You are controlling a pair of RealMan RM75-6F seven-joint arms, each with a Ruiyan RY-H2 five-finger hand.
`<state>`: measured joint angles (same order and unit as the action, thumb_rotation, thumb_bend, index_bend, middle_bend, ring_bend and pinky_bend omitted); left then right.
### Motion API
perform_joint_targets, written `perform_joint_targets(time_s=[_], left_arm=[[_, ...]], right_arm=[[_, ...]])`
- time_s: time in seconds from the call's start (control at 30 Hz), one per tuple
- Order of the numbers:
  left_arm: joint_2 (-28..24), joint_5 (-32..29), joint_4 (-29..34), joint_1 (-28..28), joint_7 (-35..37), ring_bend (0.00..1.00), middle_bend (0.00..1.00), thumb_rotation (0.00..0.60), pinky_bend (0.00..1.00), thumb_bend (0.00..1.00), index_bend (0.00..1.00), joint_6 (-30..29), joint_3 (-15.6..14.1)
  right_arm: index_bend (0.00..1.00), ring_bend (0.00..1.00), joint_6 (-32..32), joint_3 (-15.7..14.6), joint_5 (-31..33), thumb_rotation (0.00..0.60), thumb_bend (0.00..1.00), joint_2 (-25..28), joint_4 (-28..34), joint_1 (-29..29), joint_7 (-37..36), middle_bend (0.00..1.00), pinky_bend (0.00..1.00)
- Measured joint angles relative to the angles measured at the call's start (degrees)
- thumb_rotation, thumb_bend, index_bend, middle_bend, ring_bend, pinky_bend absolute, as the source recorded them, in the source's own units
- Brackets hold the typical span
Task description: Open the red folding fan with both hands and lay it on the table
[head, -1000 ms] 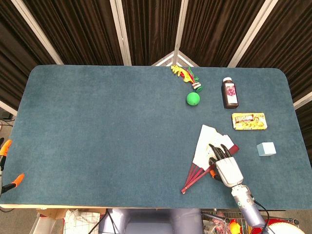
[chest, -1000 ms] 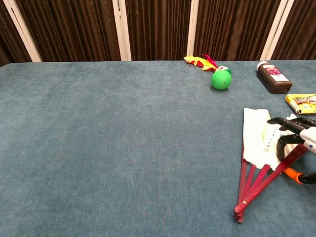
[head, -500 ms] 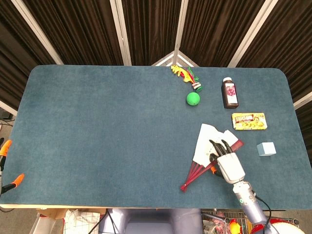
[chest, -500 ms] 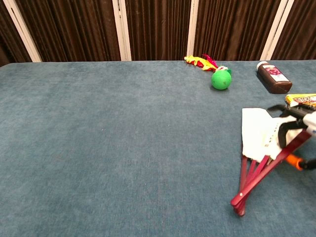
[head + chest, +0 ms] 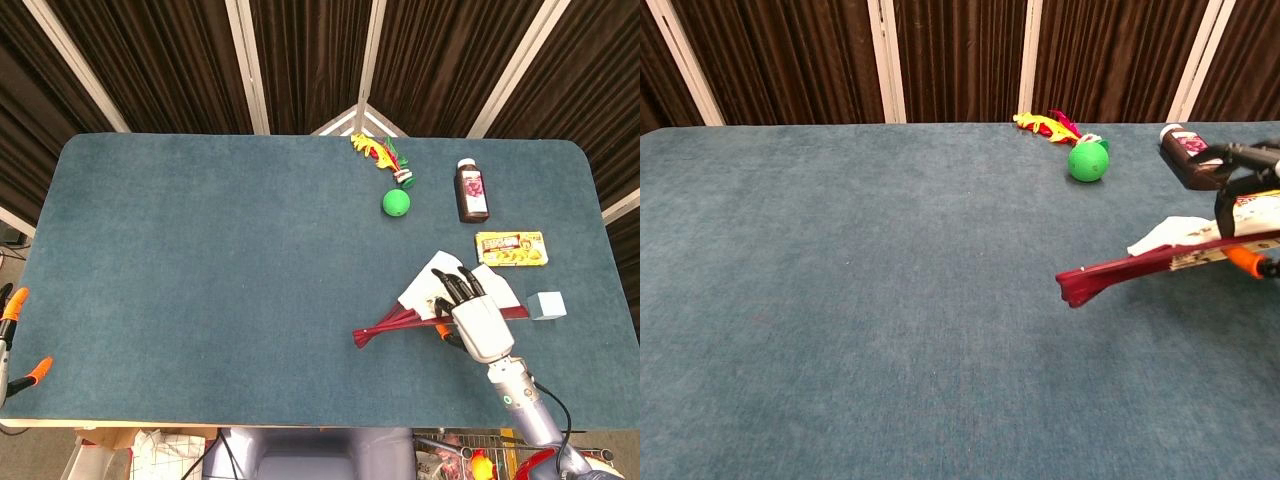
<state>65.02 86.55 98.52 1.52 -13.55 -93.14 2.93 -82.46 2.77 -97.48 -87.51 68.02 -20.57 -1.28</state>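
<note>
the right hand (image 5: 470,322) grips the partly opened red folding fan (image 5: 420,315) at the worktop's (image 5: 200,260) right side, lifted above the surface, its closed end pointing left; a green ball (image 5: 396,203) sits well behind
</note>
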Motion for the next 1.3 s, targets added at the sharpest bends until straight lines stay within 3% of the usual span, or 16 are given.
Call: perform_joint_targets(time_s=[0.47, 0.9, 1.3], left_arm=[[1.21, 1.69, -0.88, -1.54, -0.65, 0.00, 0.00, 0.600, 0.00, 0.24, 0.04, 1.13, 0.10], [3.97, 3.59, -5.51, -6.94, 10.60, 0.00, 0.00, 0.600, 0.00, 0.22, 0.03, 5.56, 2.08], [8.03, 2.93, -9.37, -13.23, 15.18, 0.00, 0.00, 0.600, 0.00, 0.20, 0.04, 11.53, 4.57]], right_arm=[[0.73, 0.22, 1.04, 3.62, -0.75, 0.600, 0.44, 7.11, 11.37, -4.06, 5.08, 0.17, 0.15], [0.74, 0.22, 11.37, 10.80, 3.78, 0.600, 0.45, 18.34, 25.90, -11.83, 5.68, 0.17, 0.15], [0.75, 0.22, 19.42, 16.62, 11.52, 0.600, 0.45, 20.99, 37.74, -18.85, 12.07, 0.17, 0.15]])
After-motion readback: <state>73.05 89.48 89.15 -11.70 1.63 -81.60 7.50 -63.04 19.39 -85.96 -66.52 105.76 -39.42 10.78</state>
